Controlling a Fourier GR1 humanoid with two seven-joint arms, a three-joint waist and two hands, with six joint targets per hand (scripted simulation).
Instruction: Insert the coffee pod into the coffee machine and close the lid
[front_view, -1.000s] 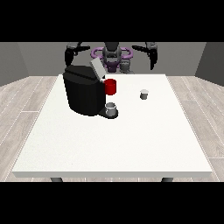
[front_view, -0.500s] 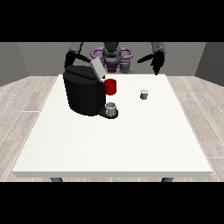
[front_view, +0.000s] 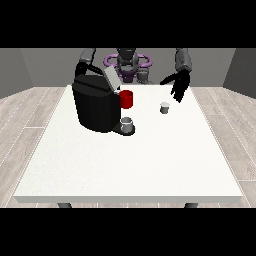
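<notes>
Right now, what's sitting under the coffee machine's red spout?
A small grey cup stands on the coffee machine base. Whether anything is inside the cup cannot be seen.

You see a dark grey torso (front_view: 128, 64) with a purple ring-shaped frame (front_view: 127, 60) curving around its chest on both sides. Your forearms are grey, rounded sleeves (front_view: 183, 60), paler than the torso. The hand at the view's right (front_view: 179, 84) is plain black, with slim fingers and a thumb.
</notes>
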